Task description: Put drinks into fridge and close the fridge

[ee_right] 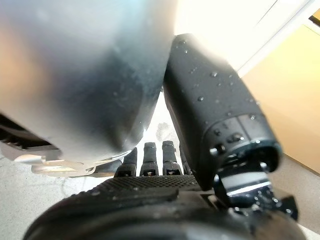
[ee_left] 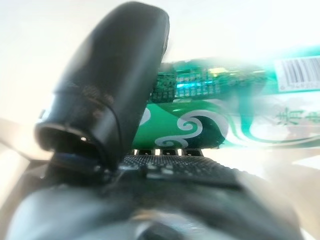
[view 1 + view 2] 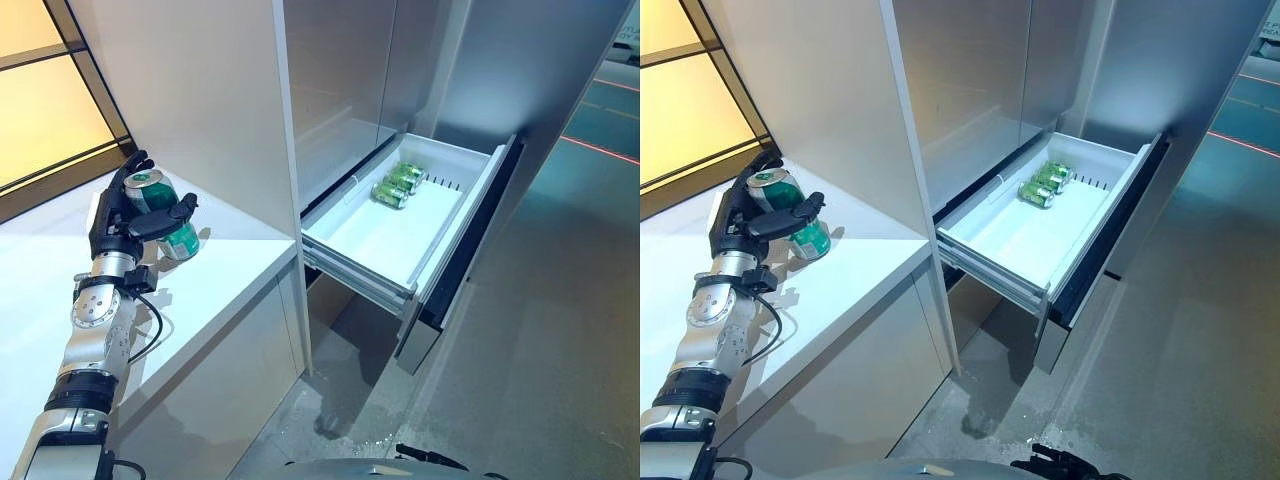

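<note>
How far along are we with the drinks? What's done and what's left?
Partly done. Some green cans already lie at the back of the open fridge drawer. The left hand is open round another green can over the white counter. Left to do: carry that can to the drawer, set it in, then push the drawer closed. The right hand hangs low and holds nothing.

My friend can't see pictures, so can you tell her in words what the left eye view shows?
The robot's left hand is held open around a green drink can above a white counter. To the right, a white fridge drawer is pulled wide open, with more green cans lying on their sides near its back.
</note>
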